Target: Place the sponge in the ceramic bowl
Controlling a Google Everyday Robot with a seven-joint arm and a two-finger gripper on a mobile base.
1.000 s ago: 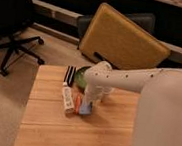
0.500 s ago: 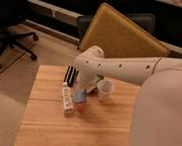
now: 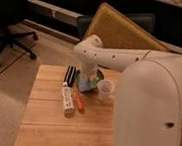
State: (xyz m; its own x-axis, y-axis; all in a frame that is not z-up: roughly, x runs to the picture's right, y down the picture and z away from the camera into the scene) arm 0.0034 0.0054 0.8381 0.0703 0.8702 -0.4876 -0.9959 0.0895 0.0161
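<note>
The ceramic bowl point(image 3: 99, 75) is a green round dish near the back of the wooden table point(image 3: 42, 126), mostly covered by my arm. My gripper point(image 3: 86, 82) points down over the bowl's front left part. The blue sponge point(image 3: 86, 88) sits between its fingers, at the bowl's front rim; I cannot tell whether it touches the bowl. The gripper is shut on the sponge.
A translucent cup point(image 3: 105, 89) stands just right of the bowl. A white tube point(image 3: 68, 98) and a thin orange stick point(image 3: 80, 103) lie in front of it, a black striped item point(image 3: 70, 74) to its left. A tan board point(image 3: 123, 29) leans behind; an office chair point(image 3: 7, 23) stands far left.
The arm has swung back and left, carrying the sponge from the table's middle, in front of the cup, up to the bowl. The cup still shows.
</note>
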